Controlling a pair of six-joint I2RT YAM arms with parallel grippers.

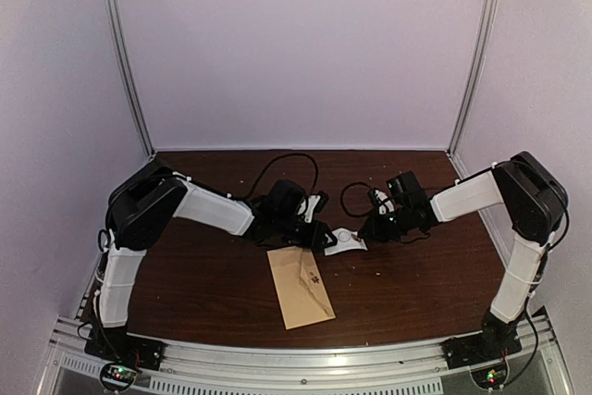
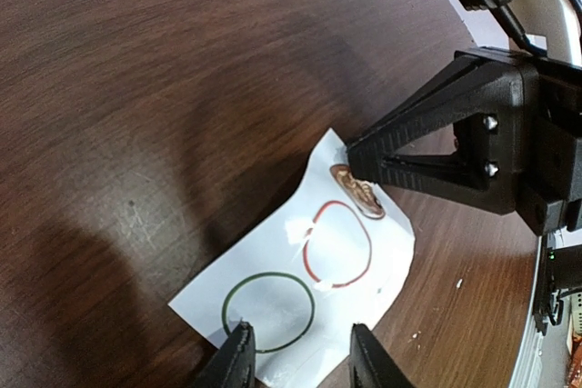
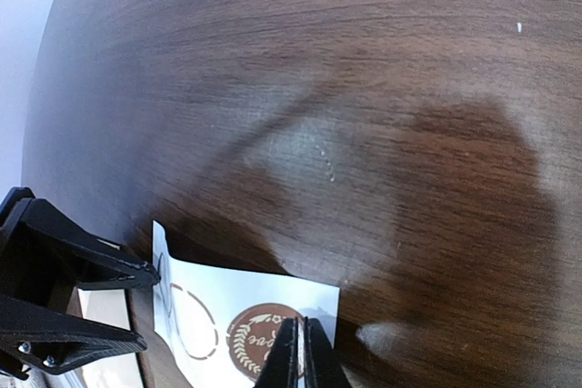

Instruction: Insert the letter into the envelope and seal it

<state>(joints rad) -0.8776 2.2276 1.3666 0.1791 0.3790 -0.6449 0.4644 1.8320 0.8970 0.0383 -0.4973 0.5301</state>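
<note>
The tan envelope (image 1: 301,286) lies flat at the table's front middle, with a small dark mark near its centre. Behind it lies the letter, a small white card (image 1: 344,241), seen in the left wrist view (image 2: 273,279) with a green ring and a red ring. A brown round sticker (image 2: 357,190) sits at its far end. My left gripper (image 2: 305,356) is open, with its fingertips (image 2: 238,356) down at the card's near end. My right gripper (image 3: 301,356) is shut on the brown sticker (image 3: 259,338) at the card's edge. The two grippers face each other across the card (image 1: 324,233), (image 1: 363,231).
Black cables (image 1: 287,168) loop on the dark wooden table (image 1: 416,293) behind the grippers. Metal frame posts (image 1: 125,53) and white walls enclose the back and sides. An aluminium rail (image 1: 305,358) runs along the front edge.
</note>
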